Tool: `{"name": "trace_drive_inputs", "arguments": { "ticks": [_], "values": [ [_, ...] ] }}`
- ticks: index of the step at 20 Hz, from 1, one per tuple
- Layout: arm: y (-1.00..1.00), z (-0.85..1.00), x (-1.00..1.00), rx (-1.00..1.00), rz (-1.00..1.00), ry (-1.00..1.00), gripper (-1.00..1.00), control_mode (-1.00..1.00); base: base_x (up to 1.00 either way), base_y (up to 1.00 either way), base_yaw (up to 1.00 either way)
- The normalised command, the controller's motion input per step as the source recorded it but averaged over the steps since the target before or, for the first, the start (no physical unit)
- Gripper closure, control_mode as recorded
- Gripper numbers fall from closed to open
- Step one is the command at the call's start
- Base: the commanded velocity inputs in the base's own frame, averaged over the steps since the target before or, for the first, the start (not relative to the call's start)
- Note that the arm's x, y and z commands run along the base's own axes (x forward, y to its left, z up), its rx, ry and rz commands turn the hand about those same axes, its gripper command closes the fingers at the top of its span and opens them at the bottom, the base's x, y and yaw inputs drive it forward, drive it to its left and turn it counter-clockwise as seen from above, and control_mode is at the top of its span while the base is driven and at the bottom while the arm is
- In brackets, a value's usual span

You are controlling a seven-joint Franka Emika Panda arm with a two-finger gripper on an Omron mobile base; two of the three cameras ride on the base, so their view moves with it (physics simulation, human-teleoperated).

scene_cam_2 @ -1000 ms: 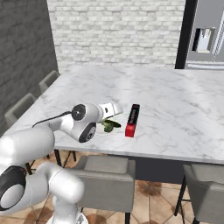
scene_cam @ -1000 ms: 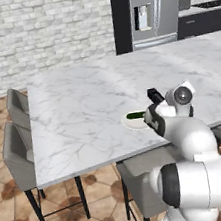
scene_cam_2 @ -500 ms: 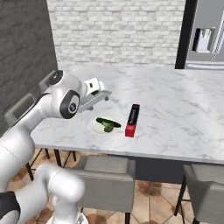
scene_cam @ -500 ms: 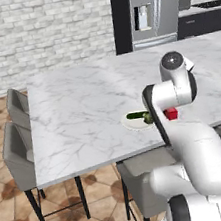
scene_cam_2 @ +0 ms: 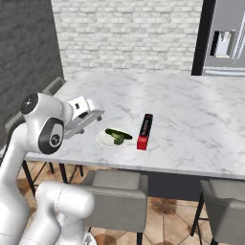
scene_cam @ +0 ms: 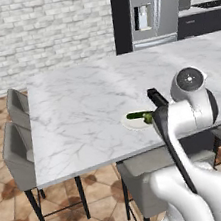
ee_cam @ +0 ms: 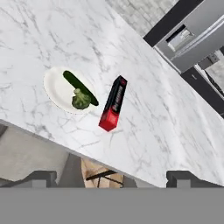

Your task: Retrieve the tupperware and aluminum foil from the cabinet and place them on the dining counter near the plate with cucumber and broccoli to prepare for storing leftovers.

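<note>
The aluminum foil is a black carton with a red end, lying flat on the white marble dining counter right beside the plate. On the plate lie a dark green cucumber and a piece of broccoli. My gripper is open and holds nothing, hovering above the counter's front edge and looking down on both. From the right base, the gripper hangs left of the plate and the foil. The tupperware and the cabinet are out of view.
Grey stools stand tucked under the counter's near edge, and more stools line its left end. A steel fridge and a pale brick wall stand beyond the far side. My white arm covers the foil's red end in the left base view.
The arm has swung up and back from the plate; the open gripper now sits higher and further left, near the counter's front edge. The foil and plate lie where they were.
</note>
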Motion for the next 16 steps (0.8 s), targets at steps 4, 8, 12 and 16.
{"name": "trace_drive_inputs", "arguments": {
  "ticks": [4,8,12,16],
  "values": [
    [0.0,0.0,0.0,0.0,0.0,0.0,-1.0,1.0,-0.27,-0.44,-0.02],
    [0.0,0.0,0.0,0.0,0.0,0.0,-1.0,1.0,0.0,-0.62,-0.29],
    [0.0,0.0,0.0,0.0,0.0,0.0,-1.0,1.0,0.01,-0.72,-0.5],
    [0.0,0.0,0.0,0.0,0.0,0.0,-1.0,1.0,0.0,-0.58,-0.73]
  ]
}}
